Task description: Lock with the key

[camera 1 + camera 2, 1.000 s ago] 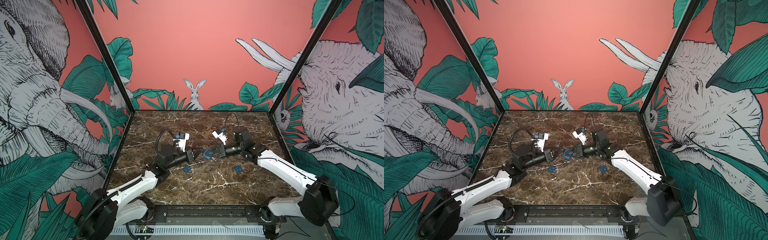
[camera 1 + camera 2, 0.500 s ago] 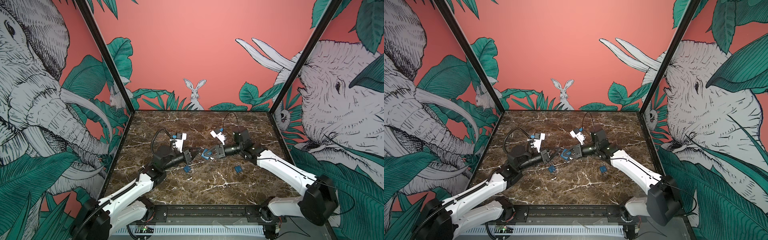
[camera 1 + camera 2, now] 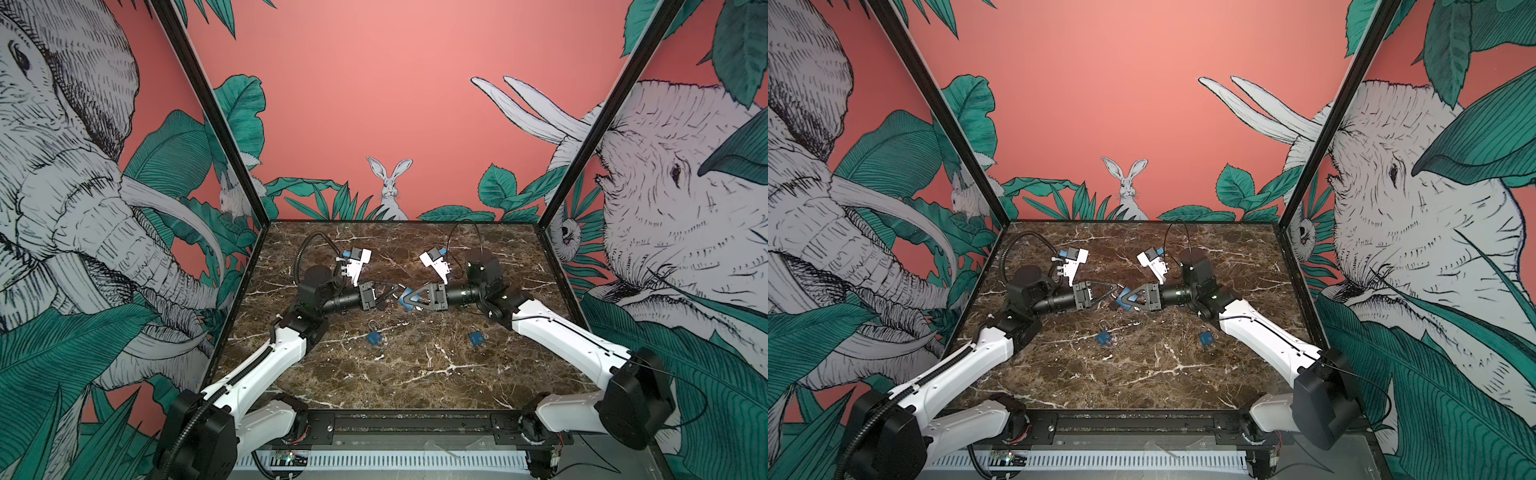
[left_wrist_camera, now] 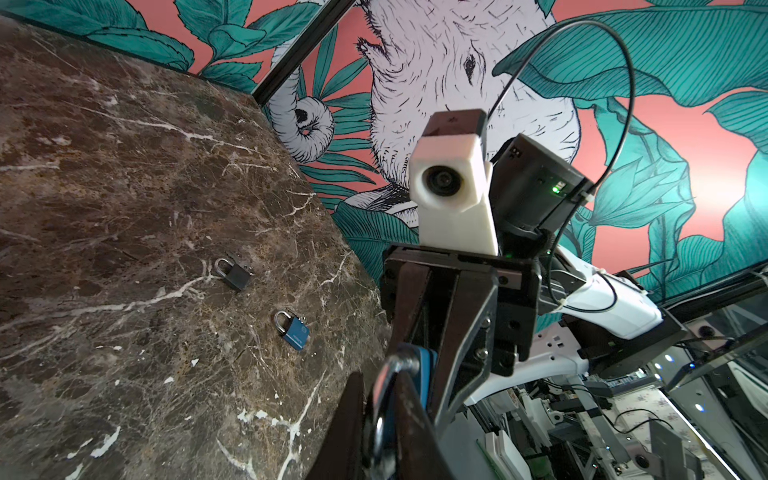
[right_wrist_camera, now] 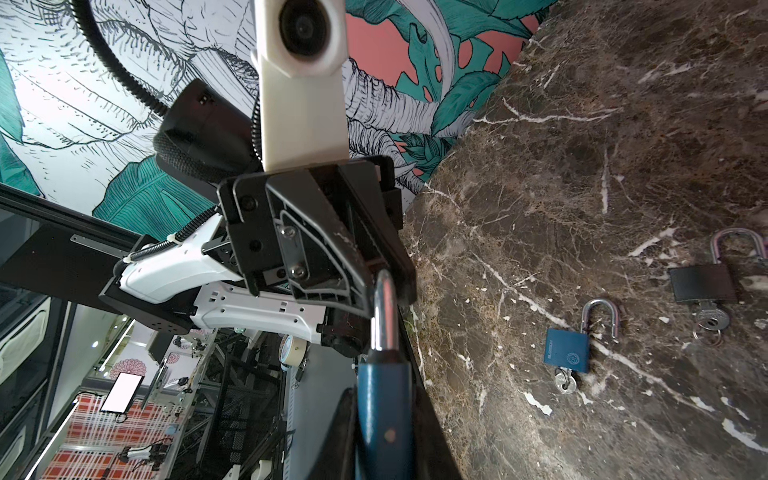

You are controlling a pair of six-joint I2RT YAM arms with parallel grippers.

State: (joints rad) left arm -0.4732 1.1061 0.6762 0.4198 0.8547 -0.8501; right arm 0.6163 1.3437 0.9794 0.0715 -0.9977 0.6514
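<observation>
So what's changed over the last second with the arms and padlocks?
The left gripper moved in and now straddles the shackle of the blue padlock; grip unclear. The right gripper still holds that padlock, barely shifted. The loose blue padlocks on the table stayed put.

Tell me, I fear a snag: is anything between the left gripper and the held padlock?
Nothing visible. The left gripper straddles the shackle of the padlock directly, while the right gripper holds its body above the table.

Held padlock (image 5: 384,415), lower end beyond frame edge
</observation>
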